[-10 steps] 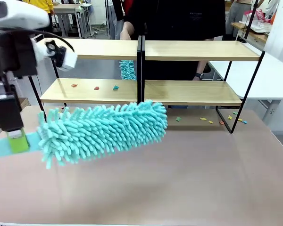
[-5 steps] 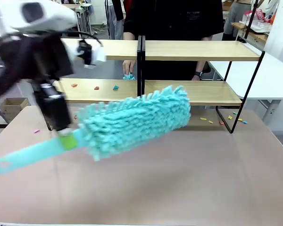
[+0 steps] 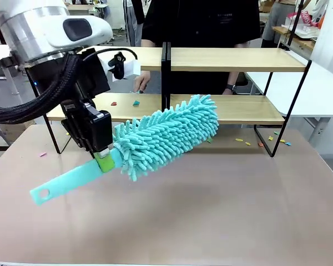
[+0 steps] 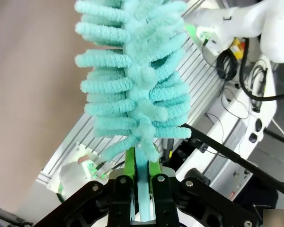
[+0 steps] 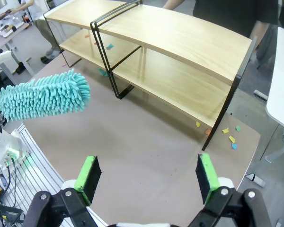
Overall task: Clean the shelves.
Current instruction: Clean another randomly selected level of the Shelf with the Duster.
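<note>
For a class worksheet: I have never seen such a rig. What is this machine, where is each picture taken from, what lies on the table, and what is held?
It is a robot with two white arms, each ending in a two-fingered gripper. One picture looks across the beige table at the wooden shelves and a person behind them. The other two come from wrist cameras looking along each gripper's fingers. The left gripper is shut on the handle of a fluffy turquoise duster. The right gripper is open, holding nothing. Small coloured scraps lie on the lower shelf and the table.
</note>
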You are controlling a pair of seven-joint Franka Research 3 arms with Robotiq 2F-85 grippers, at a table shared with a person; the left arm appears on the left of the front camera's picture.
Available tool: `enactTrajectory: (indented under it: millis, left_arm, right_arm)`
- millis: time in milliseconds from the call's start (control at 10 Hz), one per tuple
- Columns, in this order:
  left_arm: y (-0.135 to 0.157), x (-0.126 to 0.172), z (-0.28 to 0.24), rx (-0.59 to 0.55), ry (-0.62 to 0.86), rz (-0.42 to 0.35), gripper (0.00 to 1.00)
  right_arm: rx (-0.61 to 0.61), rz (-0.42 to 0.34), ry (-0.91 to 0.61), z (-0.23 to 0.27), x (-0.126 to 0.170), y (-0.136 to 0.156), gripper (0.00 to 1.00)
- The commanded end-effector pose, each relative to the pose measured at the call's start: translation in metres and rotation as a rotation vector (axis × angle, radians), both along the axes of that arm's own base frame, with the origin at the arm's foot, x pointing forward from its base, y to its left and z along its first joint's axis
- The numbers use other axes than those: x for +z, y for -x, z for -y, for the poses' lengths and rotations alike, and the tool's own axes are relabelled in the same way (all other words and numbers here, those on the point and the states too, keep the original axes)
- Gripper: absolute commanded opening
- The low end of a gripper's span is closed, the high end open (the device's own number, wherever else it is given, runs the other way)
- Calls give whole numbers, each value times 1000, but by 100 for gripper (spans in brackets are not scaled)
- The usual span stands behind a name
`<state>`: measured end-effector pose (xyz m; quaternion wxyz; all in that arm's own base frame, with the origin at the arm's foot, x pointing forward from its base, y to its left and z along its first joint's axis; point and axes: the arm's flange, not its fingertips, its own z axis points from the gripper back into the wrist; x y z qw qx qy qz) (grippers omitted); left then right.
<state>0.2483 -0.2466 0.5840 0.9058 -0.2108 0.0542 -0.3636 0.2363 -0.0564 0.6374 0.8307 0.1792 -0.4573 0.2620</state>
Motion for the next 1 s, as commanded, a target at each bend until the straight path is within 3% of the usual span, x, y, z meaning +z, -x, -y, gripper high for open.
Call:
enactTrajectory:
  millis: [0,200,300,500,600,900]
  left_arm:
    - [24,18,-43,-13,39,14,12]
    - [54,48,-113,-11,122,124,12]
    - [67,64,-143,48,140,182,12]
    - [87,80,-192,82,170,248,12]
    - [92,86,-209,64,202,262,12]
    - [80,111,-250,-51,221,181,12]
  right_arm:
    - [9,10,3,1,-1,-1,100]
    - [9,10,3,1,-1,-1,100]
    - [9,10,3,1,-1,-1,100]
    - [9,10,3,1,-1,-1,100]
    - [9,10,3,1,-1,-1,100]
    - [9,10,3,1,-1,-1,100]
